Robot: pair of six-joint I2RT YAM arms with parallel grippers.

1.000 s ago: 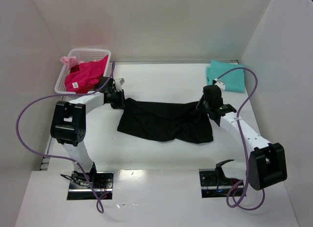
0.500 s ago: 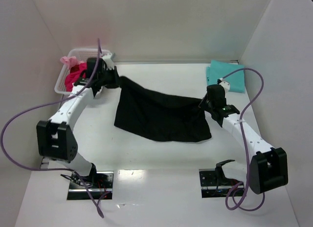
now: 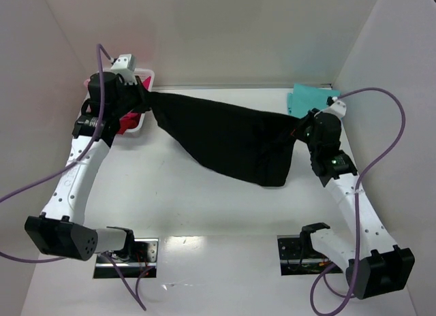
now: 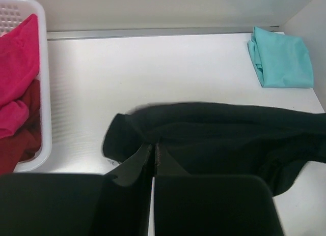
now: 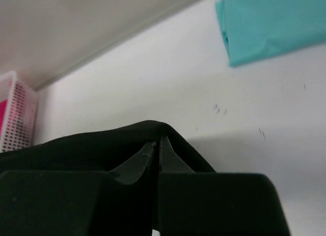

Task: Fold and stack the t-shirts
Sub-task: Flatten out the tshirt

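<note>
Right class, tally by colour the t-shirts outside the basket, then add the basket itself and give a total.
Black t-shirt: 1
Teal t-shirt: 1
White basket: 1
Total: 3

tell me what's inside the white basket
A pink shirt lies bunched in the basket, with darker red cloth beside it. The basket's bottom is covered, so anything underneath cannot be seen.

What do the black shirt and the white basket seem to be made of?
Black shirt: soft matte cloth, perhaps cotton knit; it sags and creases where it hangs.
White basket: likely moulded plastic, slightly glossy; stiff smooth rim and lattice holes.
</note>
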